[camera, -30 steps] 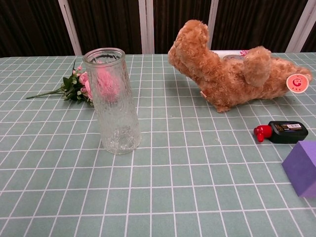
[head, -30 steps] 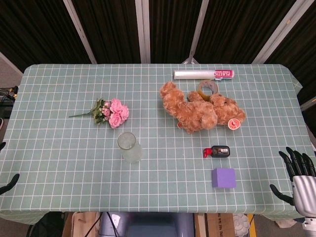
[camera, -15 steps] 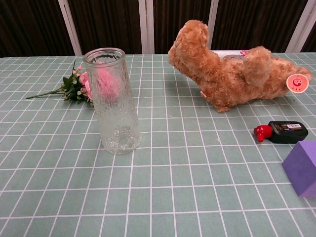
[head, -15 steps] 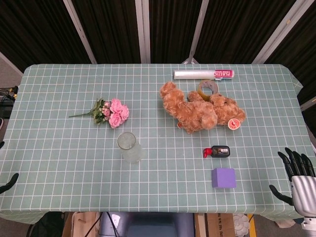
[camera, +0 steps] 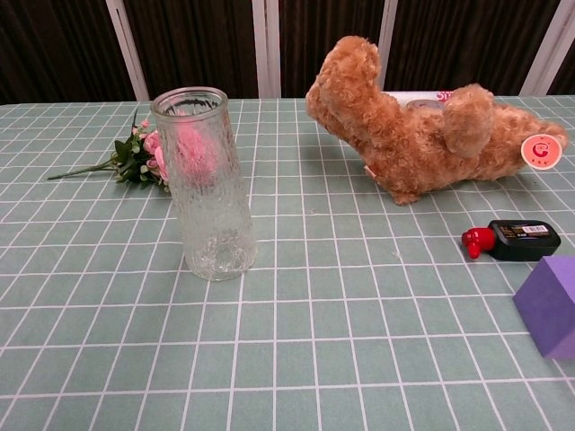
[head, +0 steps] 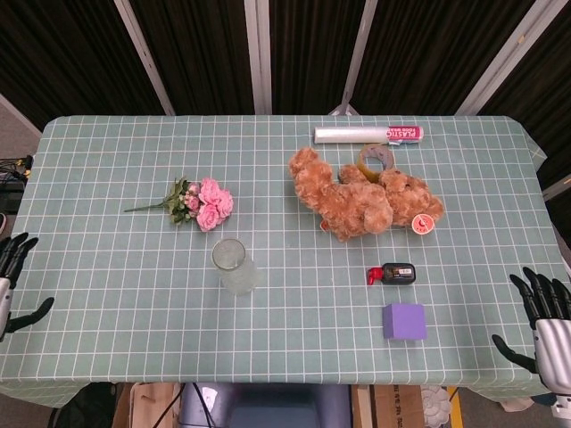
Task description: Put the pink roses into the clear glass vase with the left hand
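Your left hand [head: 11, 283] is sitting empty, fingers spread, at the lower left frame edge. The pink roses [head: 201, 203] are lying up and right of it on the tabletop [head: 107, 267], stems pointing left, blooms toward the clear glass vase [head: 234, 266] just below-right. Right hand [head: 542, 323] is idling open, far lower right.

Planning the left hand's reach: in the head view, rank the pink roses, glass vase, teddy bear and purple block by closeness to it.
From the left hand at the table's left edge:
1. Pink roses, left of centre.
2. Glass vase, near centre; close to the roses' distance.
3. Teddy bear, right of centre.
4. Purple block, front right.
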Available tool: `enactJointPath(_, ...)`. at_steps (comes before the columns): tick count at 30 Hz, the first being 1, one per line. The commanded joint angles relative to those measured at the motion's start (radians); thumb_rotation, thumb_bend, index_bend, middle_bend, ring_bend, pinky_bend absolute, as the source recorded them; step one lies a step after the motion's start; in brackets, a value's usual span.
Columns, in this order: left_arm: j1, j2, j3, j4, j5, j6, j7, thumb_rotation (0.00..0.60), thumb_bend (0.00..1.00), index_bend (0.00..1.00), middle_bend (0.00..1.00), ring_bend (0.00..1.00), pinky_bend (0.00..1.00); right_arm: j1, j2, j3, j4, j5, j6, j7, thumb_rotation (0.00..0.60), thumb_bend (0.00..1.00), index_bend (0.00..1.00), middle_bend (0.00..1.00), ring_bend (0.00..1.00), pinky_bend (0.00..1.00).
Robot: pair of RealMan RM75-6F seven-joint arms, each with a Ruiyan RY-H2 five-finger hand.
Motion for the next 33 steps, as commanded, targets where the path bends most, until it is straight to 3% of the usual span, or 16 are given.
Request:
enactJointPath(1,-0.096,0.033,-0.059,-0.042,-0.078,-0.113,0.046,0.600,0.31,0.10,0.03,0.00,0.02,-0.001,-0.001,0.001,0.002,0.000,0.002,0.003,0.600,0.22,0.11,0.05,0.00,0.00)
enactJointPath(10,-0.294,-0.026,-0.169,-0.020,-0.313,-0.290,0.250,0.600,0.31,0.10,0.03,0.00,0.02,-0.001,0.001,0.005,0.006,0.013,0.000,0.012,0.600,0.22,0.11,0.05,0.00,0.00)
enactJointPath(17,-0.430,-0.127,-0.195,0.048,-0.472,-0.369,0.442,0.600,0.29,0.09,0.02,0.00,0.02,-0.003,0.000,0.008,0.010,0.007,0.011,0.015,0.600,0.22,0.11,0.05,0.00,0.00)
enactJointPath(24,-0.541,-0.262,-0.214,0.129,-0.638,-0.368,0.582,0.600,0.27,0.08,0.02,0.00,0.02,-0.007,-0.004,0.008,0.012,-0.001,0.022,0.009,0.600,0.22,0.11,0.05,0.00,0.00)
enactJointPath(33,-0.640,-0.413,-0.204,0.260,-0.763,-0.366,0.663,0.600,0.25,0.07,0.01,0.00,0.02,0.001,-0.011,0.011,0.010,0.010,0.004,-0.012,0.600,0.22,0.11,0.05,0.00,0.00)
